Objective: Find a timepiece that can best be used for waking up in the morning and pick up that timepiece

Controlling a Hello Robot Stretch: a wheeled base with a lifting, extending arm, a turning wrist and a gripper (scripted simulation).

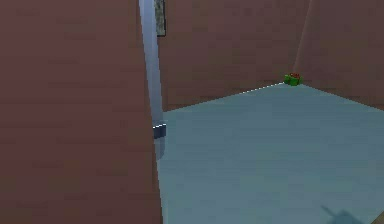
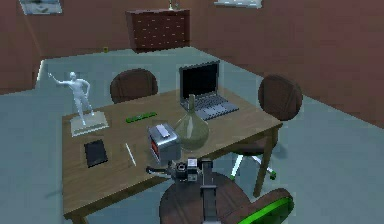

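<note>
In the arm side view, my arm (image 2: 209,196) rises from the bottom edge and ends over the near edge of a wooden tabletop (image 2: 245,122). My jaws lie low at its far end, pointing toward the view's left. Things stand on the tabletop right behind them, so I cannot tell whether the jaws hold anything, nor how they are set.

Just beyond the jaws stands a small grey box (image 2: 162,138) with a red side. It may be the timepiece, though I cannot say for sure at this size. Just beside it, toward the view's right, is a rounded glass vase (image 2: 192,128) with a narrow neck. Farther out is an open laptop (image 2: 205,88), its screen upright. At the tabletop's left end a white statue (image 2: 78,95) stands on a flat base. Nearer to me lies a dark flat thing (image 2: 95,152), with a thin pale stick (image 2: 130,155) just beside it. A small green strip (image 2: 137,115) lies between the statue and the laptop.

Brown chairs stand at the far side (image 2: 132,85) and the right end (image 2: 280,97). A dark dresser (image 2: 157,28) stands against the back wall.

In the forward view, a reddish-brown wall (image 1: 60,110) is close on the left. Grey-blue floor (image 1: 270,160) runs to a far corner, where a small green and red thing (image 1: 292,79) lies.
</note>
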